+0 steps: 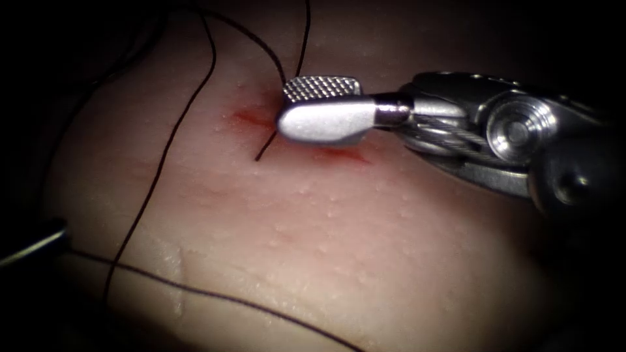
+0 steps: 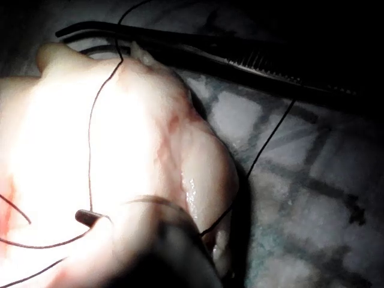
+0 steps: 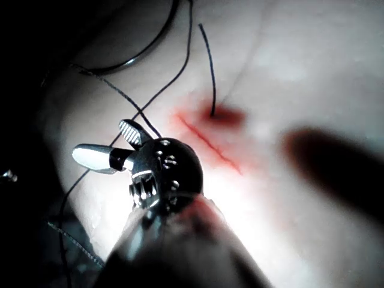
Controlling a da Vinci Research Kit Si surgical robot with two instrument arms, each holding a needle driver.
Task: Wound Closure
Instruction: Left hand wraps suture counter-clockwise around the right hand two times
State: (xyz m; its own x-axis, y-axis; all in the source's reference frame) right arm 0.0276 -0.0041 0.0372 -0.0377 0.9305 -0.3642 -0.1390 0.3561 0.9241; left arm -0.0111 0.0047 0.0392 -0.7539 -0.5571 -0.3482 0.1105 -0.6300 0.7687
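My right tool reaches in from right edge of tissue, wrist bent, jaws spread apart, gripping nothing. My left tool at left edge, tip barely showing.

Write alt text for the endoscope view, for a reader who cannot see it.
The right arm's tool reaches in from the right with its jaws open over the red-stained cut in the tissue, holding nothing. Dark thread loops across the tissue left of the cut, and a short thread end pokes out just below the jaws.
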